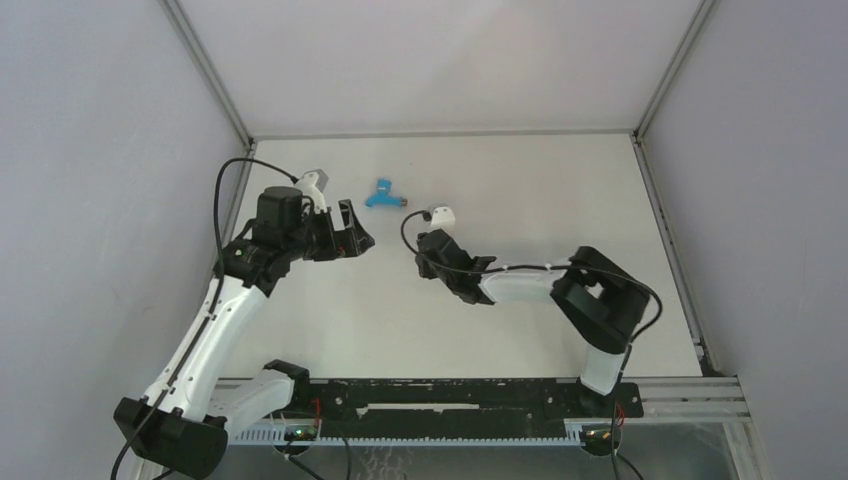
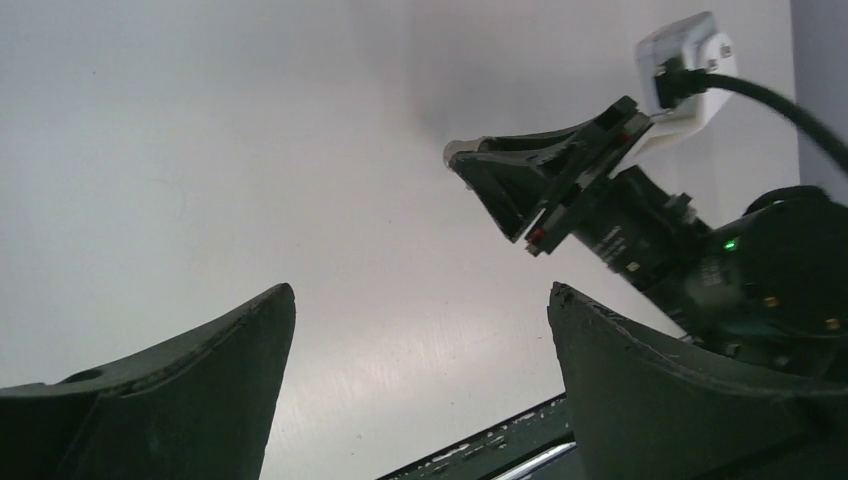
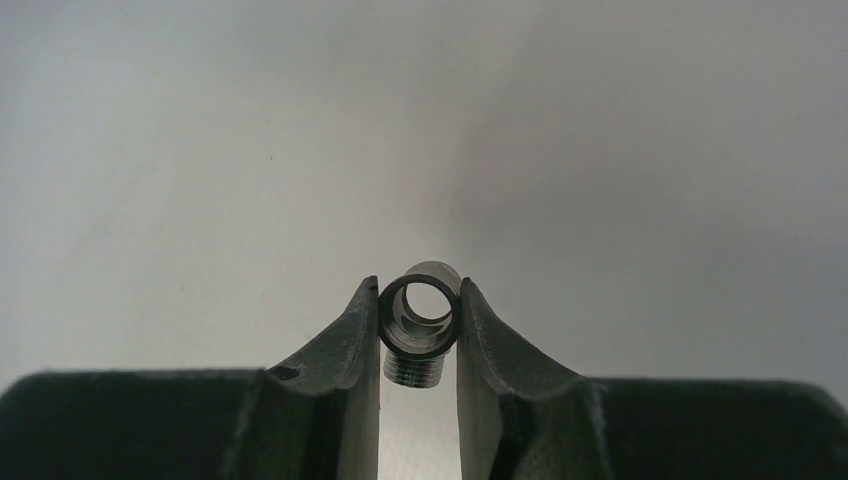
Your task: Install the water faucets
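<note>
The bright-blue bent tap [image 1: 384,196] with its silver end lies on the white table near the back, between the two arms. My left gripper [image 1: 360,238] hovers just left and in front of it, jaws wide open and empty; in the left wrist view bare table and the right gripper show beyond its fingers [image 2: 240,370]. My right gripper [image 1: 425,244] sits right of the tap, shut on a small grey metal threaded fitting [image 3: 412,368], a short open tube pinched sideways at the fingertips. From the left wrist view the right gripper [image 2: 470,160] points toward the left one.
Grey enclosure walls and metal frame rails [image 1: 655,205] bound the table on three sides. A black mounting rail [image 1: 450,395] runs along the near edge. The right wrist's white camera module [image 1: 441,214] and its black cable stand close to the tap.
</note>
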